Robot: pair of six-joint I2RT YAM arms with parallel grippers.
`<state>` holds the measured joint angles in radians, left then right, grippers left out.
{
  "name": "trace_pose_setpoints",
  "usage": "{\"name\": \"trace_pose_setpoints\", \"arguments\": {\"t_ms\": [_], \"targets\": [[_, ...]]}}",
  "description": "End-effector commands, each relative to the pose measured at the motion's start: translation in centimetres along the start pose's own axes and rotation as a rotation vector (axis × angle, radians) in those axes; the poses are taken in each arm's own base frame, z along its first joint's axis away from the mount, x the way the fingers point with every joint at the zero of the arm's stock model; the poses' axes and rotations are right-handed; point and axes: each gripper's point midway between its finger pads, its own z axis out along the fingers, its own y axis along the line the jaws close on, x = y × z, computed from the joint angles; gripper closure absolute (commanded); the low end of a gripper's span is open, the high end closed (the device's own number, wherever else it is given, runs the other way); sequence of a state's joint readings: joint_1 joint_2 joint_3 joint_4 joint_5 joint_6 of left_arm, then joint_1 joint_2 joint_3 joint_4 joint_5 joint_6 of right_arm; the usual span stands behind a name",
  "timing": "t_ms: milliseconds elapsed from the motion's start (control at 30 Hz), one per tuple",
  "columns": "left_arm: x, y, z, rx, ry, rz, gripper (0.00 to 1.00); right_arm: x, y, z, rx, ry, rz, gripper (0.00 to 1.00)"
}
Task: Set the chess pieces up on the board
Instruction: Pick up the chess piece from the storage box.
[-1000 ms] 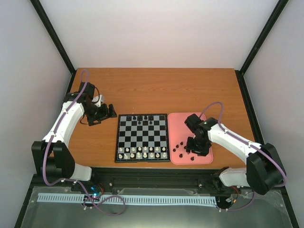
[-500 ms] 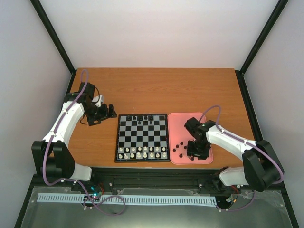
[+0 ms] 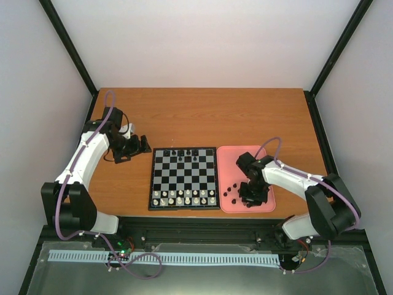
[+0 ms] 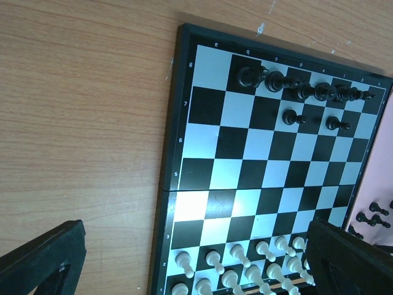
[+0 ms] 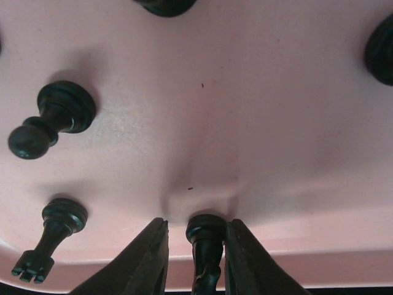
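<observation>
My right gripper (image 5: pixel 196 226) is low over the smooth pink tray (image 5: pixel 264 123). Its dark tapered jaws stand narrowly apart around one glossy black chess piece (image 5: pixel 206 243) by the tray's edge, with a thin gap on one side. The left gripper (image 3: pixel 141 146) is wide open and empty, above the wooden table (image 3: pixel 202 117) beside the chequered board (image 4: pixel 175 153).

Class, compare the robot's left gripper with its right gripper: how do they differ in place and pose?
The left gripper hangs over bare table beside the board, fingers wide apart and empty; the right gripper is low over the pink tray, fingers narrowly flanking a black chess piece. Both are open.
</observation>
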<state>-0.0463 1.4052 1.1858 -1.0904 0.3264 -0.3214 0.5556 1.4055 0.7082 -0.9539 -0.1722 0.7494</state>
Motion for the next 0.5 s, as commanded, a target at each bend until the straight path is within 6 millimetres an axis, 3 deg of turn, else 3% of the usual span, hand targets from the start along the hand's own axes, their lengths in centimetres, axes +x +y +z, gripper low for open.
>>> {"name": "trace_pose_setpoints", "arguments": {"t_ms": [0,200,333,467], "targets": [[-0.29,-0.31,0.06,0.013,-0.010,-0.005,0.00,0.00,-0.37,0.23,0.008,0.000,0.019,0.75],[-0.16,-0.28,0.13,0.014,-0.008,-0.007,0.00,0.33,-0.70,-0.33,0.017,-0.006,0.028,0.77],[-0.25,-0.35,0.07,0.014,-0.010,-0.006,0.00,0.45,-0.84,-0.40,0.015,-0.010,0.031,0.88],[-0.27,-0.43,-0.02,0.018,-0.012,-0.007,0.00,0.49,-0.86,-0.66,0.021,-0.015,0.030,0.93]]}}
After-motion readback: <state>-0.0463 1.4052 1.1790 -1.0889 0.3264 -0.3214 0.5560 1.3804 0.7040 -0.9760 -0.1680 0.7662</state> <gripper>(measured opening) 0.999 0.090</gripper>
